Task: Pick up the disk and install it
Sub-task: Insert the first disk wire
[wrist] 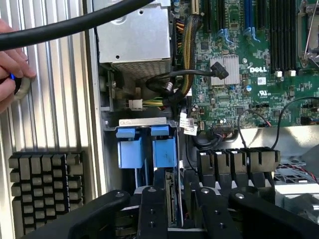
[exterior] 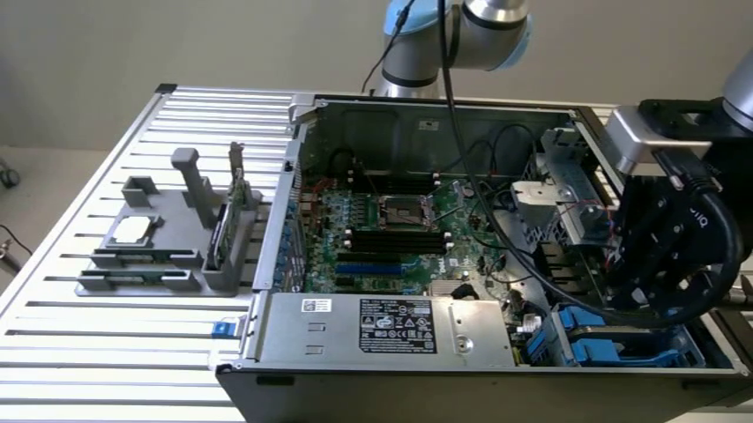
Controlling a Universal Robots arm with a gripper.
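The disk (wrist: 171,199) stands edge-on in the drive bay at the corner of the open computer case, its thin silver side and connector facing me. Two blue carrier tabs (wrist: 163,149) sit just beyond it. My gripper (wrist: 179,211) straddles the disk with its black fingers (wrist: 152,211) spread. One finger lies close along the disk and a gap shows on the other side, so the gripper is open. In the exterior view the arm's wrist (exterior: 665,247) hangs over the bay, beside blue carriers (exterior: 600,344).
A grey power-supply box (exterior: 400,326) fills the case's front edge, and the motherboard (exterior: 389,229) lies behind it. A grey fixture (exterior: 176,238) holding a small chip stands on the slatted table. A person's hand (wrist: 10,64) and a black keyboard are outside the case wall.
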